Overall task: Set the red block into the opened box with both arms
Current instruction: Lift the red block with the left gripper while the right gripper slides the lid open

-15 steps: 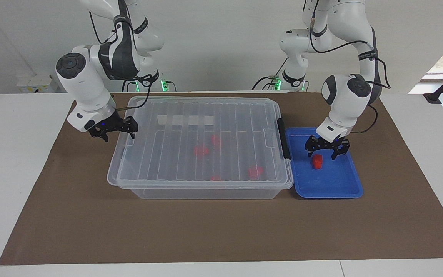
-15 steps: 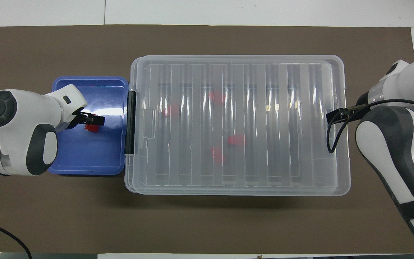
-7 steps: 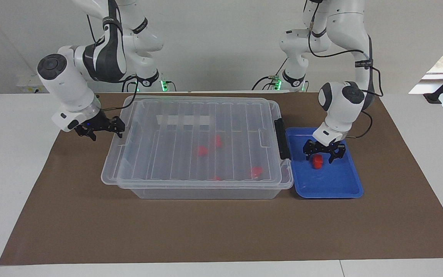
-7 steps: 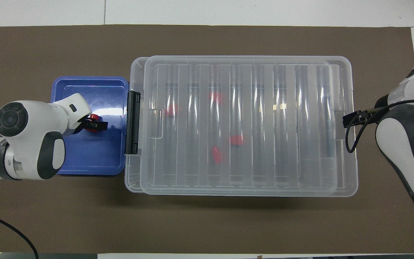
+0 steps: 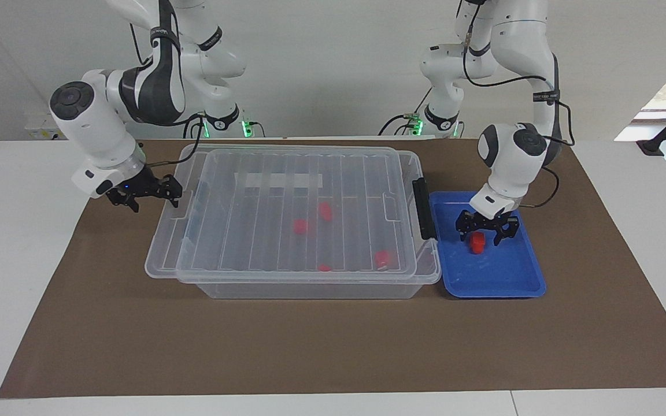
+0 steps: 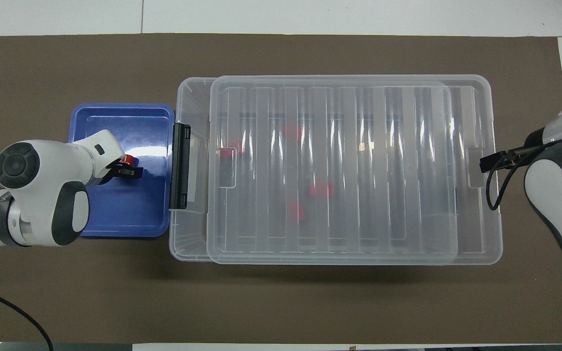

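Observation:
The red block point(image 5: 476, 243) point(image 6: 127, 159) lies in the blue tray point(image 5: 500, 277). My left gripper point(image 5: 481, 236) point(image 6: 127, 169) is down around the block. The clear box point(image 5: 310, 289) stands mid-table. Its ribbed lid point(image 5: 287, 208) point(image 6: 349, 165) is shifted toward the right arm's end, overhanging there. That leaves a narrow open strip of the box point(image 6: 190, 170) beside the black latch point(image 5: 421, 208). My right gripper point(image 5: 145, 196) point(image 6: 486, 161) is open, and one of its fingers point(image 5: 172, 195) sits at the lid's overhanging end rim.
Several red pieces point(image 5: 300, 226) lie inside the box under the lid. The blue tray point(image 6: 125, 214) butts against the box's latch end. A brown mat point(image 5: 333, 346) covers the table under everything.
The right gripper moved toward its own end of the table and the lid slid with it, uncovering a strip by the latch. The left gripper came down around the red block.

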`<state>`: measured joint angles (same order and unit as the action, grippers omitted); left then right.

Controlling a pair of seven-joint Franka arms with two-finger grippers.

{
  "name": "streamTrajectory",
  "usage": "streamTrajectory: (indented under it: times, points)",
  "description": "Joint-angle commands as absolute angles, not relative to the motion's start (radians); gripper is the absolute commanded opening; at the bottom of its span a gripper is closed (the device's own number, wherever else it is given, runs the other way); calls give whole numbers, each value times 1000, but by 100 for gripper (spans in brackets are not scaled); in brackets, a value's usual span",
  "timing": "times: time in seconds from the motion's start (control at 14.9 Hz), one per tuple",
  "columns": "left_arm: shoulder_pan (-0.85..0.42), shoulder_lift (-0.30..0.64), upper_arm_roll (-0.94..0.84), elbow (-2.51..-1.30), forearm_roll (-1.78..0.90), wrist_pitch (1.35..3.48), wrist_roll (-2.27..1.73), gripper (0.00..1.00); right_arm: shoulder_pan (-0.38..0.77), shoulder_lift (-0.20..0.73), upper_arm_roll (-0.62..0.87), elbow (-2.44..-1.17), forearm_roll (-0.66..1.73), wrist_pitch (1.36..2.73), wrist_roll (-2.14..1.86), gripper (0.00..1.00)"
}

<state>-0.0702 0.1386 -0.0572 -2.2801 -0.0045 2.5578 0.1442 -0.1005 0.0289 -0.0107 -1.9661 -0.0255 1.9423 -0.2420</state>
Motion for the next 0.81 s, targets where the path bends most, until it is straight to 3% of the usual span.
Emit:
streamTrajectory:
  times: [0.0, 0.2, 0.34, 0.74]
  points:
    - [-67, 118, -54, -2321, -2, 2583, 153, 0, -135, 5, -5, -2000, -51, 1974, -288, 100]
    - [-71, 112, -54, -2304, -2, 2576, 146, 0, -166, 5, -5, -2000, -61, 1985, -327, 100]
    - [-71, 59, -54, -2302, -2, 2547, 141, 0, -179, 6, -5, -2000, -74, 1986, -330, 100]
    - [-106, -89, -64, -2163, -2, 2203, 48, 0, -244, 11, -5, -1999, -87, 2013, -442, 100]
